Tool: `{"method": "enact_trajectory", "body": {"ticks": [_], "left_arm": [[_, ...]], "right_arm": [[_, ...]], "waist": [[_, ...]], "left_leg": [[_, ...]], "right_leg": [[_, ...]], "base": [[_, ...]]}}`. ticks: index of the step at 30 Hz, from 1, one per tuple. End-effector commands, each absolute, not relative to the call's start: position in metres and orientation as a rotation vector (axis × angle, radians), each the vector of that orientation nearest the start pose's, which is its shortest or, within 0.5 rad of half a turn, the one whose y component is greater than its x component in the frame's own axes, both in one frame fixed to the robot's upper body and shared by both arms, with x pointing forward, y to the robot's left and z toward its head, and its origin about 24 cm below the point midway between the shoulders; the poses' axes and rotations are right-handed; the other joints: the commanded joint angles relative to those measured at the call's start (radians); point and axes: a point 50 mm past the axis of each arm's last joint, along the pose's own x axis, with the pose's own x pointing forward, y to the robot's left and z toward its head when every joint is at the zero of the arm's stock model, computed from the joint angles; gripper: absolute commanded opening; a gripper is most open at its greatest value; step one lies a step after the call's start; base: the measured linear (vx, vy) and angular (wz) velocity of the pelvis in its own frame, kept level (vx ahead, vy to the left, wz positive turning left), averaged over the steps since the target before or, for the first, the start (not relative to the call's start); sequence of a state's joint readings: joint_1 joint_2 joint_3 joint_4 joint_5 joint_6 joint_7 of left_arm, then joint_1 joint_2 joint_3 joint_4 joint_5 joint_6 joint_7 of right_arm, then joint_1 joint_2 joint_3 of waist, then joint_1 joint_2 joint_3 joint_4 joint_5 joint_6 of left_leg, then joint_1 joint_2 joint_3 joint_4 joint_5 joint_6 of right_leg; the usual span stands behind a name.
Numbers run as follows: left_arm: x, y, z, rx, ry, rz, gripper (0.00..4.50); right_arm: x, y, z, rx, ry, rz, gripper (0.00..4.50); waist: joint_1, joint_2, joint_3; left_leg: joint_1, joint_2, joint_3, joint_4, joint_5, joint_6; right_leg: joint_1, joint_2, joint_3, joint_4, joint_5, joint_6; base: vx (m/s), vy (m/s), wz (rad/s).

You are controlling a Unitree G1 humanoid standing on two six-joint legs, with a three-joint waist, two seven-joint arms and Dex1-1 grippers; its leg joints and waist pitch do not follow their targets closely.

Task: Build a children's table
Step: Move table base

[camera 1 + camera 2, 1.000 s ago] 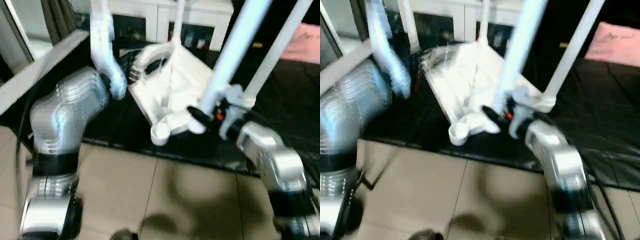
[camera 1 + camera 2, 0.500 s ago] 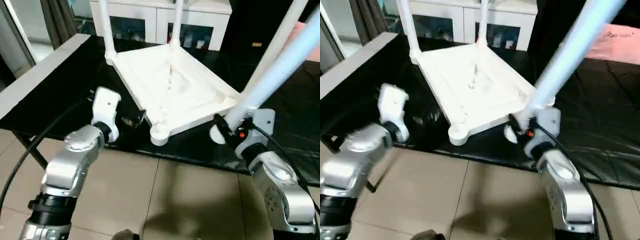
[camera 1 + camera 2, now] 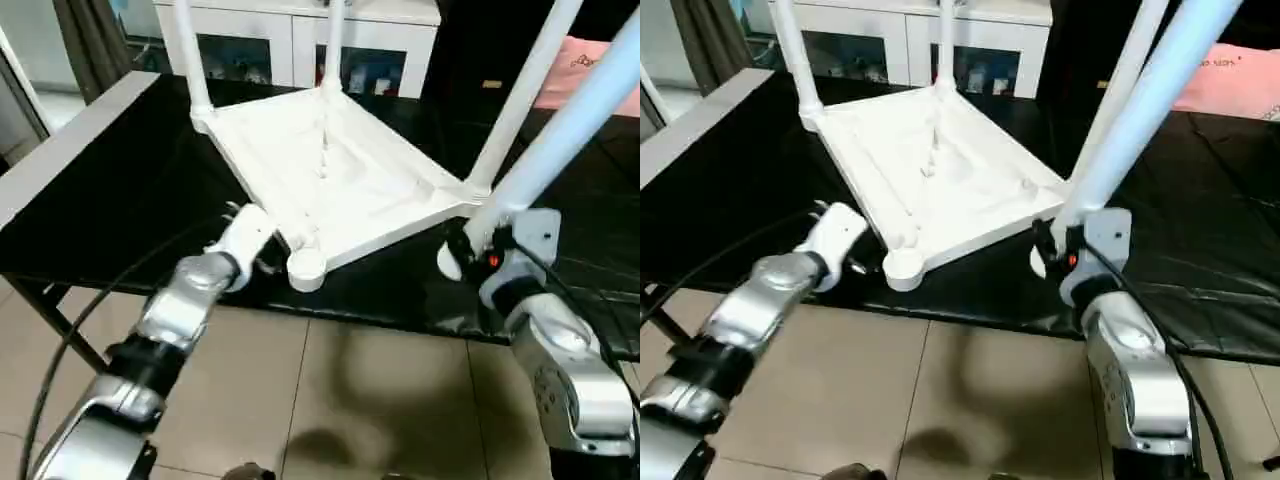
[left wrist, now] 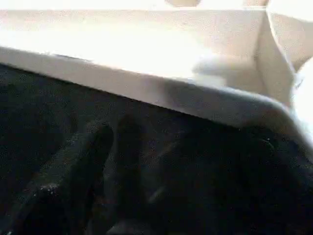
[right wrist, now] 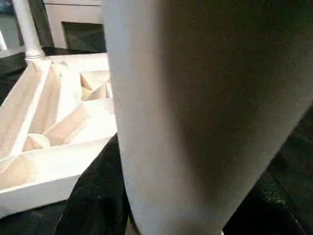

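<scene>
Tabletop [image 3: 330, 180] lies underside up with three legs socketed. Right gripper [image 3: 462, 252], at four o'clock, grasps the fourth leg [image 3: 560, 130]. Left gripper [image 3: 262, 240], at seven, is released.

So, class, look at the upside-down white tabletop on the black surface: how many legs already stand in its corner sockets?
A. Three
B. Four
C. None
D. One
A: three legs rise from corners of the tabletop, the near socket is empty, and the fourth leg is in the right gripper.
</scene>
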State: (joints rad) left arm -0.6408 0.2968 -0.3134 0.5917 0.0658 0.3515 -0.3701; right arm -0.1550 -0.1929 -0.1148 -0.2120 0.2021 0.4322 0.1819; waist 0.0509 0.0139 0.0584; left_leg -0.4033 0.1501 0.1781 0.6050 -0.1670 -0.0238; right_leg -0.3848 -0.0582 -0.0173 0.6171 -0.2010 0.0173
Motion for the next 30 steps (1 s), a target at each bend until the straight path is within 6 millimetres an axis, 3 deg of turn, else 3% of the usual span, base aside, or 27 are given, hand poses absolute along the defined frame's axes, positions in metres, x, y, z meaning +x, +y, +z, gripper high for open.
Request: {"method": "enact_trajectory", "body": {"ticks": [1, 2, 3, 4, 5, 9, 12, 13, 14, 15, 18, 20, 22, 25, 26, 27, 29, 30], "left_arm": [[0.354, 0.112, 0.053, 0.514, 0.399, -0.622, 4.5], [0.354, 0.112, 0.053, 0.514, 0.399, -0.622, 4.5], [0.356, 0.093, 0.054, 0.514, 0.381, -0.693, 4.5], [0.356, 0.093, 0.054, 0.514, 0.381, -0.693, 4.5], [0.356, 0.083, 0.055, 0.511, 0.371, -0.727, 4.5], [0.358, 0.041, 0.061, 0.47, 0.297, -0.833, 4.5], [0.359, 0.028, 0.064, 0.426, 0.268, -0.85, 4.5], [0.361, 0.025, 0.065, 0.4, 0.252, -0.835, 4.5], [0.362, 0.023, 0.067, 0.371, 0.24, -0.819, 4.5], [0.364, 0.023, 0.07, 0.323, 0.226, -0.809, 4.5], [0.369, 0.035, 0.081, 0.174, 0.198, -0.815, 4.5], [0.37, 0.041, 0.083, 0.151, 0.186, -0.821, 4.5], [0.37, 0.056, 0.087, 0.105, 0.159, -0.817, 4.5], [0.37, 0.075, 0.093, 0.046, 0.106, -0.79, 4.5], [0.368, 0.085, 0.099, 0.007, 0.08, -0.757, 4.5], [0.366, 0.097, 0.104, -0.027, 0.051, -0.713, 4.5], [0.358, 0.116, 0.114, -0.054, -0.001, -0.624, 4.5], [0.354, 0.121, 0.116, -0.04, -0.013, -0.602, 4.5]], "right_arm": [[0.278, -0.188, 0.102, 0.013, 0.038, 0.136, 1.92], [0.278, -0.188, 0.102, 0.013, 0.038, 0.136, 1.92], [0.278, -0.19, 0.103, 0.011, 0.033, 0.127, 1.92], [0.278, -0.19, 0.103, 0.011, 0.033, 0.127, 1.92], [0.278, -0.191, 0.104, 0.011, 0.031, 0.123, 1.92], [0.279, -0.192, 0.105, 0.009, 0.027, 0.114, 1.92], [0.279, -0.192, 0.106, 0.008, 0.025, 0.113, 1.92], [0.28, -0.191, 0.107, 0.007, 0.022, 0.114, 1.92], [0.28, -0.191, 0.107, 0.007, 0.019, 0.115, 1.92], [0.28, -0.19, 0.108, 0.006, 0.016, 0.116, 1.92], [0.279, -0.191, 0.11, 0.008, 0.008, 0.11, 1.92], [0.279, -0.191, 0.11, 0.01, 0.007, 0.108, 1.92], [0.278, -0.192, 0.11, 0.017, 0.007, 0.104, 1.92], [0.277, -0.192, 0.11, 0.021, 0.007, 0.104, 1.92], [0.278, -0.191, 0.11, 0.017, 0.008, 0.104, 1.92], [0.278, -0.19, 0.111, 0.001, 0.008, 0.095, 1.92], [0.279, -0.188, 0.112, -0.004, 0.01, 0.09, 1.92], [0.279, -0.188, 0.112, 0.0, 0.012, 0.091, 1.92]], "waist": [[0.001, 0.016, -0.076], [0.004, 0.011, -0.075], [0.007, 0.01, -0.076], [0.01, 0.017, -0.076], [0.012, 0.017, -0.078], [0.023, 0.008, -0.079], [0.027, 0.007, -0.079], [0.028, 0.011, -0.08], [0.027, 0.006, -0.078], [0.028, 0.009, -0.079], [0.023, 0.002, -0.077], [0.016, 0.007, -0.076], [0.01, 0.001, -0.074], [0.008, 0.007, -0.074], [0.006, 0.0, -0.073], [0.008, 0.001, -0.074], [0.004, 0.001, -0.076], [0.003, 0.0, -0.072]], "left_leg": [[0.039, 0.068, -0.034, -0.076, -0.213, -0.012], [0.038, 0.068, -0.033, -0.076, -0.204, -0.005], [0.036, 0.07, -0.033, -0.076, -0.19, 0.002], [0.038, 0.069, -0.032, -0.075, -0.185, 0.004], [0.04, 0.07, -0.031, -0.073, -0.18, 0.008], [0.035, 0.07, -0.03, -0.069, -0.157, 0.034], [0.033, 0.069, -0.029, -0.066, -0.143, 0.053], [0.034, 0.07, -0.031, -0.065, -0.148, 0.057], [0.034, 0.07, -0.03, -0.066, -0.158, 0.061], [0.034, 0.07, -0.031, -0.065, -0.161, 0.063], [0.029, 0.066, -0.029, -0.065, -0.151, 0.078], [0.029, 0.065, -0.029, -0.064, -0.156, 0.086], [0.028, 0.068, -0.028, -0.067, -0.161, 0.09], [0.033, 0.072, -0.027, -0.069, -0.168, 0.088], [0.035, 0.071, -0.026, -0.069, -0.181, 0.085], [0.035, 0.076, -0.028, -0.071, -0.179, 0.081], [0.034, 0.079, -0.027, -0.071, -0.156, 0.081], [0.033, 0.074, -0.024, -0.07, -0.166, 0.083]], "right_leg": [[0.029, -0.078, 0.037, -0.067, -0.043, -0.215], [0.031, -0.078, 0.036, -0.068, -0.024, -0.222], [0.034, -0.079, 0.035, -0.064, -0.001, -0.231], [0.033, -0.08, 0.036, -0.065, 0.007, -0.233], [0.034, -0.08, 0.035, -0.063, 0.024, -0.238], [0.043, -0.088, 0.036, -0.065, 0.046, -0.253], [0.044, -0.089, 0.036, -0.065, 0.063, -0.259], [0.045, -0.091, 0.035, -0.065, 0.056, -0.262], [0.046, -0.09, 0.035, -0.068, 0.042, -0.265], [0.047, -0.093, 0.035, -0.068, 0.026, -0.27], [0.048, -0.091, 0.032, -0.067, 0.002, -0.278], [0.045, -0.088, 0.032, -0.069, -0.028, -0.278], [0.045, -0.088, 0.031, -0.07, -0.05, -0.28], [0.038, -0.085, 0.03, -0.069, -0.07, -0.285], [0.036, -0.082, 0.03, -0.071, -0.081, -0.279], [0.04, -0.087, 0.03, -0.066, -0.077, -0.283], [0.037, -0.085, 0.028, -0.059, -0.043, -0.284], [0.033, -0.082, 0.029, -0.066, -0.069, -0.273]], "base": [[0.0, 0.0, 0.0], [0.0, 0.0, 0.0], [0.0, 0.0, 0.0], [0.0, 0.0, 0.0], [0.0, 0.0, 0.0], [0.0, 0.0, 0.0], [0.0, 0.0, 0.0], [0.0, 0.0, 0.0], [0.0, 0.0, 0.0], [0.0, 0.0, 0.0], [0.0, 0.0, 0.0], [0.0, 0.0, 0.0], [0.0, 0.0, 0.0], [0.0, 0.0, 0.0], [0.0, 0.0, 0.0], [0.0, 0.0, 0.0], [0.0, 0.0, 0.0], [0.0, 0.0, 0.0]]}}
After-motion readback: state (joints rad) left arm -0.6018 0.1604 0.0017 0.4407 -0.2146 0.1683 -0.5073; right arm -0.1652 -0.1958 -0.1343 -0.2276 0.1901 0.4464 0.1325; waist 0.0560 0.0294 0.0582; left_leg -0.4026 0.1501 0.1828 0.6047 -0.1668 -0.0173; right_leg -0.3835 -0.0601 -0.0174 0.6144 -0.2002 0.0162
